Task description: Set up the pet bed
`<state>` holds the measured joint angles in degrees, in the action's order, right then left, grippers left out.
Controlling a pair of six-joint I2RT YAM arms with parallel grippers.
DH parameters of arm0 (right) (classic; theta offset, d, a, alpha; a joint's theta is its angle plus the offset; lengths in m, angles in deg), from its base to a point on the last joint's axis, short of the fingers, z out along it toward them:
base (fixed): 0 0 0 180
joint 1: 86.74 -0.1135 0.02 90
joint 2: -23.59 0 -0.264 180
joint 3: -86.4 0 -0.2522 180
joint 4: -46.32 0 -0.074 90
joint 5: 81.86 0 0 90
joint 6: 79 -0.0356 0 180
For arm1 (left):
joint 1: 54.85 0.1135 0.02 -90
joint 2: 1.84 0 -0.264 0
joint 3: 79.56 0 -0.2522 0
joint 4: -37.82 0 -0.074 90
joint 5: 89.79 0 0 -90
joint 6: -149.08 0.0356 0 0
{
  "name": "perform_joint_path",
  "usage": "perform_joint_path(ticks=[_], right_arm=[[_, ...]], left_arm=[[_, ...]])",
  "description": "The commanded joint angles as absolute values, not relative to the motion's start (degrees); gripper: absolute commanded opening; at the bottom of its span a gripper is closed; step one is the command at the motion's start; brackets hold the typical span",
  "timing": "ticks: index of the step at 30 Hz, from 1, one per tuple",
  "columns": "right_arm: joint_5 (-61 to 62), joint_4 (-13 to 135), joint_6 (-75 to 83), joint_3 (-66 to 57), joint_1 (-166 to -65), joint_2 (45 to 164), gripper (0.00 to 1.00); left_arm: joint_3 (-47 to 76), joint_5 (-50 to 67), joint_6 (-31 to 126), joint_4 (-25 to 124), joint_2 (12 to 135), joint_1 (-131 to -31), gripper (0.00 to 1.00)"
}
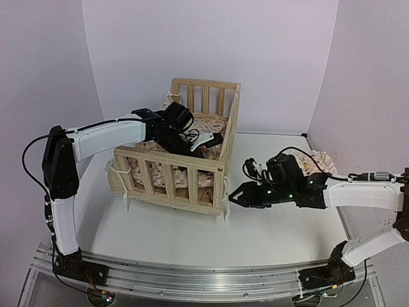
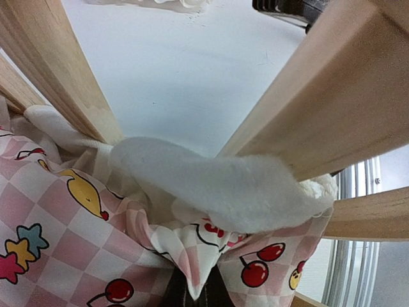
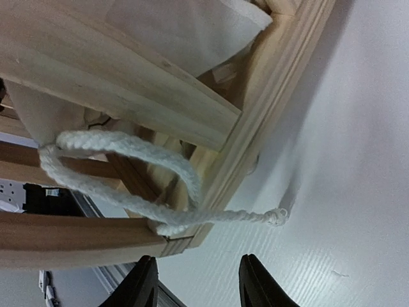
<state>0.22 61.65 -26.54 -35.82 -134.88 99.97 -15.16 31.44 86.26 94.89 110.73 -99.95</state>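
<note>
The pet bed [image 1: 167,157], a light-wood frame with slatted sides, stands mid-table. A pink-checkered cushion [image 1: 209,121] lies inside it. My left gripper [image 1: 206,146] reaches over the left side into the bed's right end. In the left wrist view it [image 2: 195,295] is shut on a fold of the cushion [image 2: 57,230], whose white fleece underside [image 2: 217,182] is turned up against the slats [image 2: 332,109]. My right gripper [image 1: 231,195] hovers just off the bed's front right corner. In the right wrist view it [image 3: 199,281] is open and empty, below a white rope [image 3: 128,144] tied around that corner post [image 3: 268,109].
A small patterned pillow [image 1: 321,160] lies on the table behind my right arm. White rope ties hang at the bed's front left corner [image 1: 123,192]. The rope's loose end [image 3: 276,217] rests on the white tabletop [image 3: 358,192]. A metal rail [image 1: 192,281] runs along the near edge.
</note>
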Motion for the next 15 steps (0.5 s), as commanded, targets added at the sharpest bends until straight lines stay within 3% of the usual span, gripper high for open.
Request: perform_joint_path(ticks=[1,15], right_arm=[[-5.8,48.6,-33.2,-35.4,-134.7,102.5,0.42],[-8.6,48.6,-40.8,-32.0,-134.7,110.6,0.35]], left_arm=[[-16.8,30.4,86.7,92.1,111.0,-100.4,0.0],[-17.1,29.4,86.9,91.6,111.5,-100.4,0.0]])
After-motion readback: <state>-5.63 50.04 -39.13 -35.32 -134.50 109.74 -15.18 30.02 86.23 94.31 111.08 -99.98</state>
